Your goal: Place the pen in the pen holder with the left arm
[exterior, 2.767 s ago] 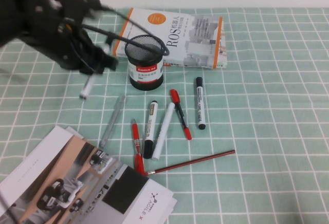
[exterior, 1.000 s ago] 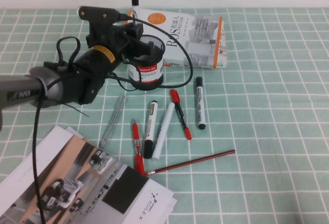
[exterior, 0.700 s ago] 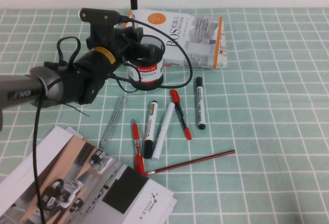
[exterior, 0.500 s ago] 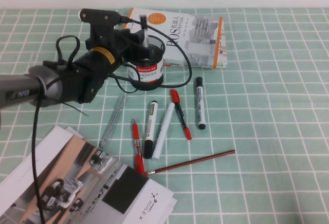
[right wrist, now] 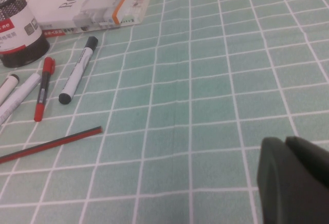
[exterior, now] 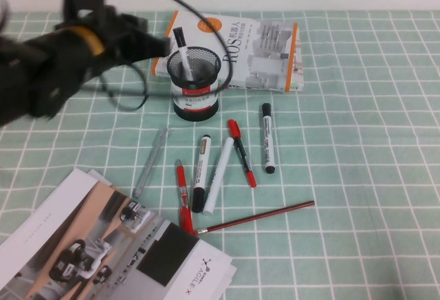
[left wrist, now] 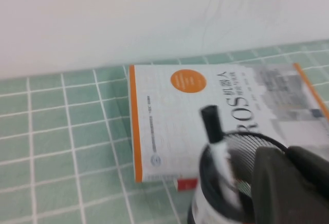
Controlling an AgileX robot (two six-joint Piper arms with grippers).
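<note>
The left gripper (exterior: 148,42) hovers just left of the pen holder (exterior: 195,83), holding nothing; its jaws are closed. The pen (exterior: 183,54), slim and white with a black cap, stands tilted inside the black mesh holder, cap poking above the rim, before the book (exterior: 244,49). The right gripper (right wrist: 293,180) hangs over bare checked cloth (right wrist: 216,80), far right.
</note>
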